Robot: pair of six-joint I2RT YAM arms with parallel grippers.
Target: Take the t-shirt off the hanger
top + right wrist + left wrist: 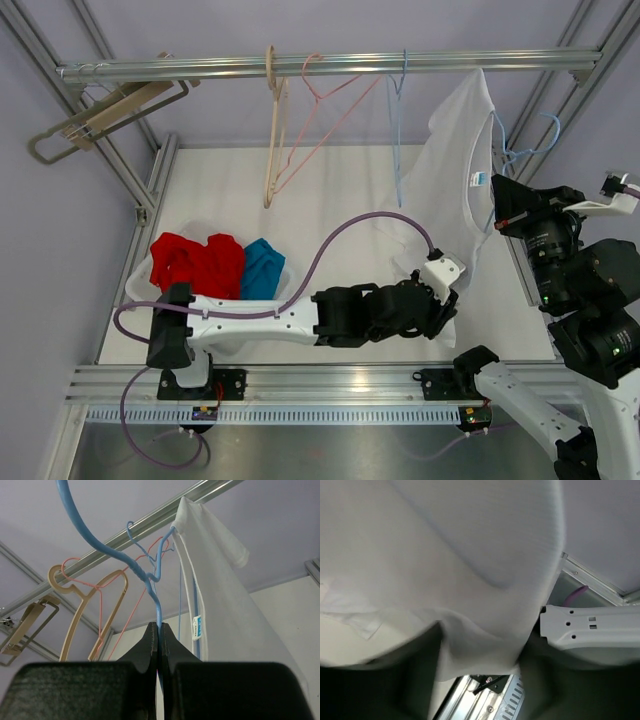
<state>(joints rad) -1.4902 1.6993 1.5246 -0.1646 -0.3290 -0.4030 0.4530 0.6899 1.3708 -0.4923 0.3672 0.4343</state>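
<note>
We see two arms w/ white link shells & black joint housings. A purple cable (340, 236) trails the left arm (255, 320); green LEDs (546, 298) dot the right arm (600, 285). The right pincer (158, 631): black, tapered fingers (146, 647).

The white counter (230, 200) ran from the near metal rail (300, 378) to the far wall, edged by another rail on the left. On its near left part lay a heap of clothes: a crumpled red garment (195, 262) and, touching it on the right, a teal garment (262, 268). Something white (141, 272) showed at the heap's edges, though its kind could not be told. Whether the hem of the white t-shirt (460, 170) touched the counter on the right could not be told.
</note>
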